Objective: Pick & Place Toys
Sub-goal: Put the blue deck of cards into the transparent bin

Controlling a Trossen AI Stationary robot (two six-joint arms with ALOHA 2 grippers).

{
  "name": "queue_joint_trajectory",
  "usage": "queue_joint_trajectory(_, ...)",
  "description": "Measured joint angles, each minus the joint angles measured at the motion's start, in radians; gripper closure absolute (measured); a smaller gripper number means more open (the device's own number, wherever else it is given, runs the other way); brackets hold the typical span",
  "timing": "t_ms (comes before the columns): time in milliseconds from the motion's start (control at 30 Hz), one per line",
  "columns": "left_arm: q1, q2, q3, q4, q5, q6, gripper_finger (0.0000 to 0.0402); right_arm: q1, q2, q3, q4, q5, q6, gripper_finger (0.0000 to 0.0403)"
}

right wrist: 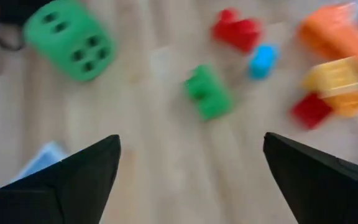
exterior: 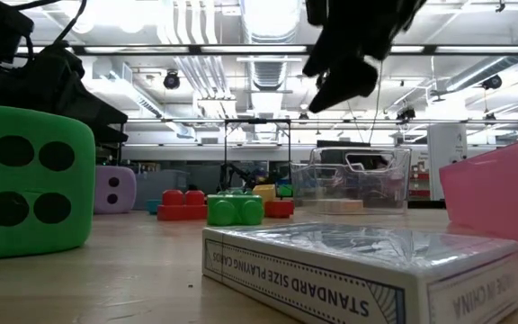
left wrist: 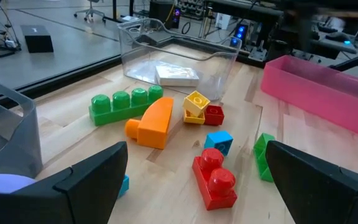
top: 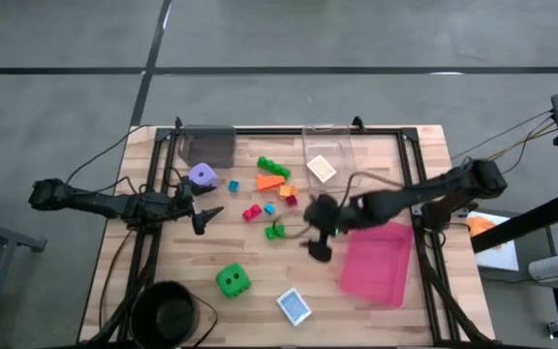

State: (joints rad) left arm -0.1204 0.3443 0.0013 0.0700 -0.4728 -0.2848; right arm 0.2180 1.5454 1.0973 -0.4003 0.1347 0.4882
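The right pincer (top: pixel 318 242) hangs spread and empty above the middle of the wooden counter (top: pixel 192 320), beside the pink plastic tray (top: pixel 376 264) and near a small green brick (top: pixel 275 231). The left pincer (top: pixel 204 217) is spread too, empty, near the left edge, close to the purple dotted dice (top: pixel 201 175). The green dotted dice (top: pixel 232 280) and the blue-white flat packet (top: pixel 294 305) lie near the front edge. The orange-white packet (top: pixel 322 169) lies inside the clear plastic box (top: pixel 328 145).

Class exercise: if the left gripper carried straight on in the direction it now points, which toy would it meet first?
Probably the red brick, nearest ahead between the open fingers of the left gripper, with the blue brick just beyond. Depth is hard to judge; it might pass over them.
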Motion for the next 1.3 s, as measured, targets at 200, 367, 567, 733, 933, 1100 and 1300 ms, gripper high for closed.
queue_joint_trajectory(200,0.0,0.0,0.0,0.0,0.0,0.0,0.0019,0.156,0.188,0.191,-0.136,0.001,0.186,0.0026)
queue_joint_trajectory(367,0.0,0.0,0.0,0.0,0.0,0.0,0.0019,0.232,0.391,0.414,-0.336,-0.021,0.301,0.0027)
queue_joint_trajectory(567,0.0,0.0,0.0,0.0,0.0,0.0,0.0019,0.278,0.601,0.671,-0.51,-0.076,0.374,0.0027)
queue_joint_trajectory(733,0.0,0.0,0.0,-0.001,0.0,-0.001,0.0019,0.297,0.693,0.796,-0.542,-0.098,0.406,0.0027)
queue_joint_trajectory(933,0.0,0.0,0.0,-0.001,-0.005,-0.004,0.0019,0.304,0.729,0.807,-0.546,-0.097,0.432,0.0027)
queue_joint_trajectory(1100,0.0,0.0,0.0,-0.001,-0.007,-0.003,0.0019,0.303,0.747,0.806,-0.51,-0.094,0.433,0.0027)
queue_joint_trajectory(1300,0.0,0.001,0.0,-0.001,-0.007,-0.004,0.0019,0.303,0.775,0.807,-0.424,-0.09,0.477,0.0027)
